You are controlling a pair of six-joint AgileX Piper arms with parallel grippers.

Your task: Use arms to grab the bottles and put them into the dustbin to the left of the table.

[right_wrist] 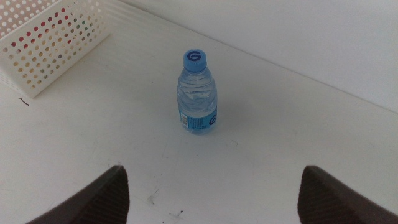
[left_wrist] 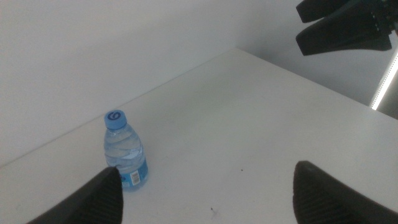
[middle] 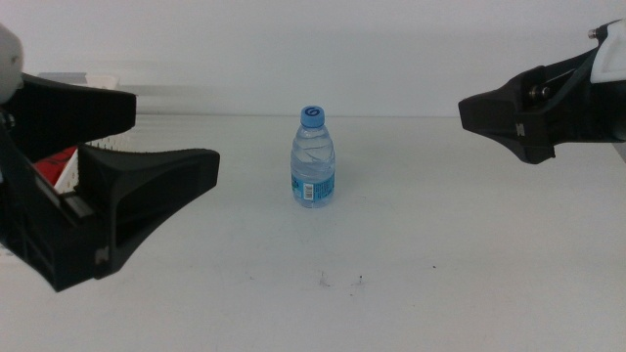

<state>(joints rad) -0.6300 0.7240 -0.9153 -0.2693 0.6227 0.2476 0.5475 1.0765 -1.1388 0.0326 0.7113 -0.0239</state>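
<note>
A small clear water bottle (middle: 313, 161) with a blue cap stands upright at the middle of the white table (middle: 421, 254). It also shows in the left wrist view (left_wrist: 126, 152) and the right wrist view (right_wrist: 198, 93). My left gripper (middle: 176, 137) is open at the left, its jaws pointing toward the bottle and well short of it. My right gripper (middle: 465, 110) hovers open at the far right, higher and away from the bottle. The white perforated dustbin (right_wrist: 43, 43) stands left of the bottle, with coloured shapes showing through its holes.
In the middle view the left gripper hides most of the dustbin; a red and white patch (middle: 61, 168) shows between its jaws. A few dark specks (middle: 337, 282) mark the table in front of the bottle. A pale wall runs behind the table.
</note>
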